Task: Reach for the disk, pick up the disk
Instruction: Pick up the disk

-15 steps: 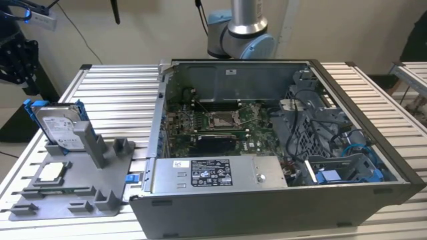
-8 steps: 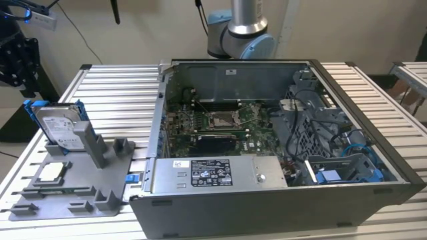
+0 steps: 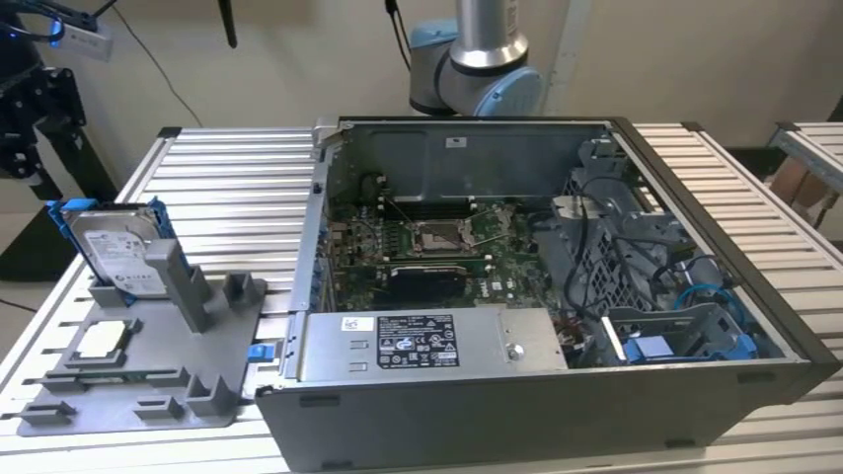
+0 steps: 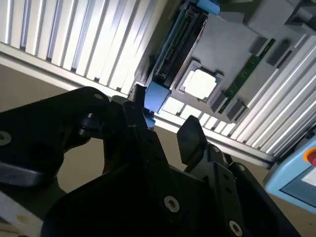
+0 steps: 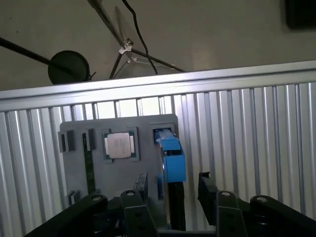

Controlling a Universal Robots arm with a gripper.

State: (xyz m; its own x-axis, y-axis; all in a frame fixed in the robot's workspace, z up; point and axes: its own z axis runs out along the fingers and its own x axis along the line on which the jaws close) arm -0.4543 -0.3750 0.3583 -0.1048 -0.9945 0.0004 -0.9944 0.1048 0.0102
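1. The disk (image 3: pixel 116 252) is seen standing on edge in a slot of the grey holder (image 3: pixel 217 341), at the holder's back end in the exterior view.
2. A blue frame (image 3: pixel 75 219) is clipped round the disk, and its white label is turned towards the exterior camera.
3. A square chip (image 3: pixel 106 341) is laid flat in a recess of the holder, just beside the disk's slot.
4. The holder is set on the slatted tabletop (image 3: pixel 224 178). An open case (image 3: pixel 527 405) is parked just beside the holder, on the exterior view's right.
5. The arm (image 3: pixel 475 69) is caught with its tool over the holder, its upper joints beyond the case.
6. Now the tool: in the first wrist view the tool (image 5: pixel 173 186) is held over the holder (image 5: pixel 111 175), its black fingers (image 5: pixel 206 185) spread wide.
7. There the disk (image 5: pixel 172 158) is viewed edge-on and lined up between the two fingers, with a gap left on each side. It is not yet gripped.
8. The chip (image 5: pixel 118 146) is picked out in its recess in the holder, near the disk.
9. In the second wrist view the tool (image 4: pixel 164 112) is again seen spread. The disk (image 4: pixel 175 47) is seen upright in the holder (image 4: pixel 232 44), with the chip (image 4: pixel 200 84) just beside it.
10. How far the fingers are from the disk cannot be told.
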